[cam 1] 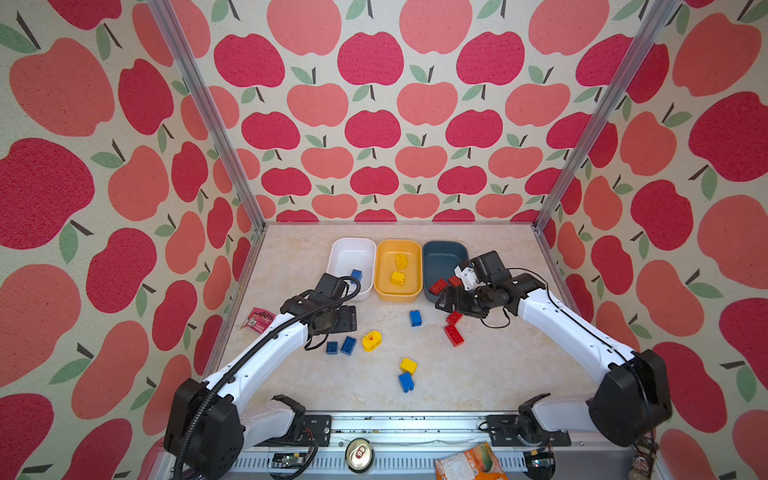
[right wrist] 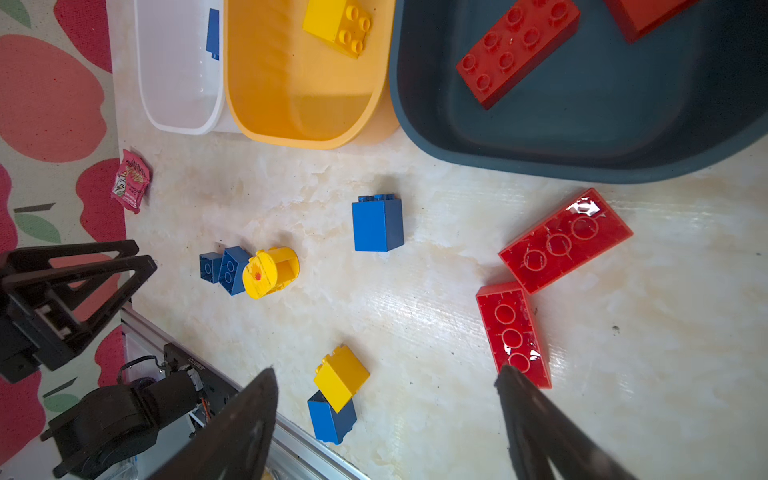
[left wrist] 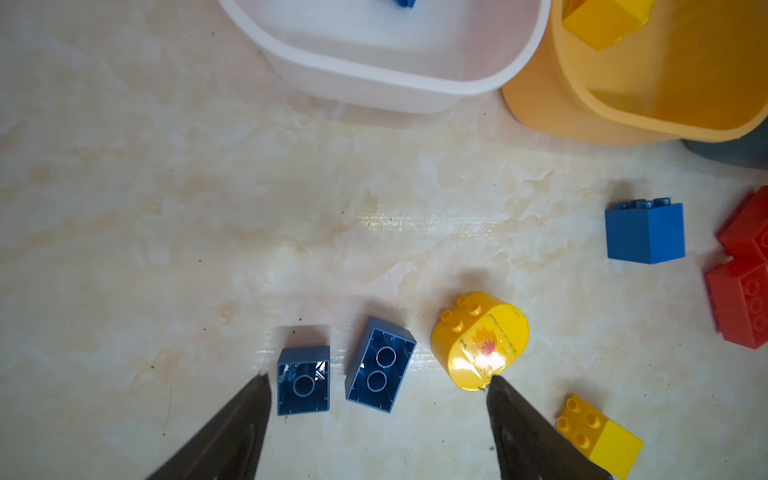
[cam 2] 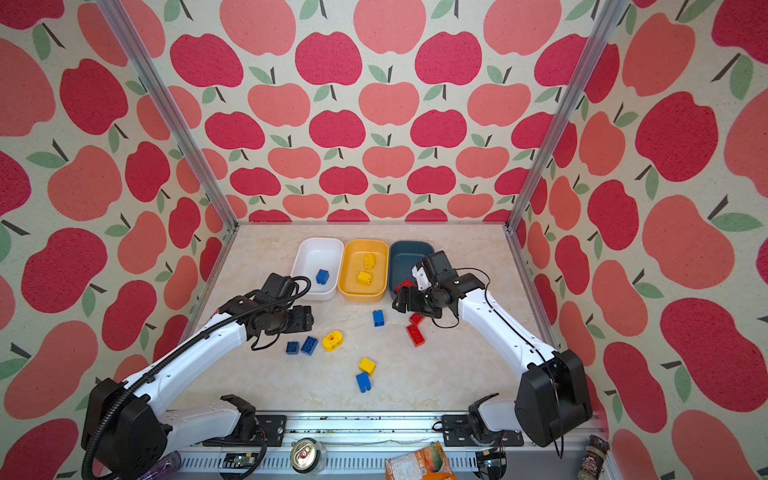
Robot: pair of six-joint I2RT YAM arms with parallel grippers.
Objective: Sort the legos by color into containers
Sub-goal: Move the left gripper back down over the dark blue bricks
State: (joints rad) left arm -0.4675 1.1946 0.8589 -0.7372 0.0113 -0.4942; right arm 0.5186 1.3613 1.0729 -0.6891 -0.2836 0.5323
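Legos (left wrist: pixel 303 384) are lying just beyond the spread, empty fingers (left wrist: pixel 232 428) of your left hand (left wrist: pixel 378 377): two blue bricks (left wrist: pixel 380 365) on the counter (left wrist: pixel 166 208), beside the rounded yellow piece (left wrist: pixel 480 340). Your right hand (right wrist: pixel 385 370), also apart and empty, is hovering near two red bricks (right wrist: pixel 565 241). Mid-sort, you are probably needing a blue brick for the white tub (left wrist: pixel 395 93) next.

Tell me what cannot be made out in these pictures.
Blue brick in the white tub: left wrist view, cut by the edge.
One red brick in the dark blue tub: right wrist view, cut by the edge.
Red wrapper print: in a top view, too small to read.
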